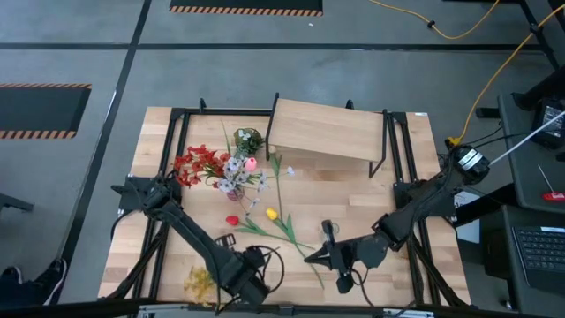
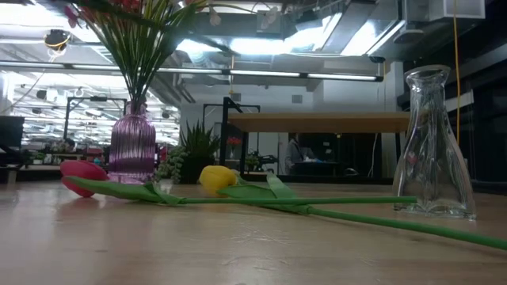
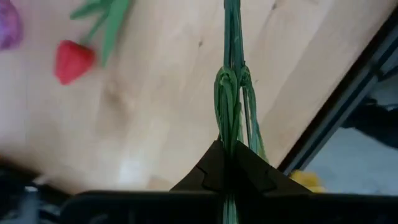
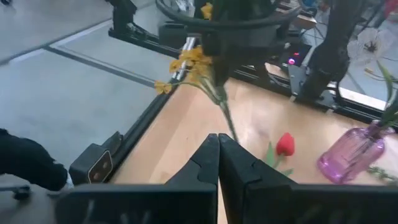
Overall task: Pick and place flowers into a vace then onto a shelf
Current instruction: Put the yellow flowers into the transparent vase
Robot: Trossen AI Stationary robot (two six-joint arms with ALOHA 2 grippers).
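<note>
No text, label, brand, number or sign can be read anywhere.

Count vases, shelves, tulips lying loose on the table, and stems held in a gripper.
Vases: 2 (purple vase, clear vase)
Shelves: 1 (shelf)
Loose tulips on the table: 2 (red tulip, yellow tulip)
Held stems: 1 (yellow-bloom stem, clamped in the left gripper)
Total: 6
</note>
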